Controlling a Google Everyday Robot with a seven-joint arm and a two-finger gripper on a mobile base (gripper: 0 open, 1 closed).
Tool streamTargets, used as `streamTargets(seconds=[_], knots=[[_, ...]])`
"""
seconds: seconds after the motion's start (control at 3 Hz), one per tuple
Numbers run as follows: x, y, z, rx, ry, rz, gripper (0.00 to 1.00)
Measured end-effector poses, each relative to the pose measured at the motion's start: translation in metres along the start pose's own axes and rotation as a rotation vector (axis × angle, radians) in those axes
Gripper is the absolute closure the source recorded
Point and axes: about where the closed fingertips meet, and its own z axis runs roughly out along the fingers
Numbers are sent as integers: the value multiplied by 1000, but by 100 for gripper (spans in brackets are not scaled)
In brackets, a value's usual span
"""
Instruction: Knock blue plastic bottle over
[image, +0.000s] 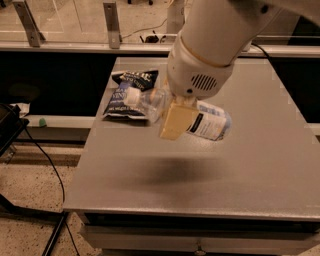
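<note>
The blue plastic bottle (207, 122) is clear with a white cap (132, 96) and a white-and-dark label. It is held on its side above the grey table (240, 170), with the cap pointing left over the edge of the dark blue chip bag (125, 90). My gripper (172, 127) hangs from the big white arm (215, 40). Its cream-coloured end sits right in front of the bottle's middle and covers it. It is holding the bottle. The orange is hidden.
The chip bag lies at the table's back left, near the left edge. Behind the table are a dark gap and a railing with metal posts (111, 22). Black cables (45, 160) run over the floor at the left.
</note>
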Motion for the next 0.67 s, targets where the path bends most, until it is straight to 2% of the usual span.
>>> streamTargets(seconds=[0.33, 0.67], knots=[[9, 17, 44, -31, 106, 11, 100], [9, 17, 45, -32, 109, 11, 100]])
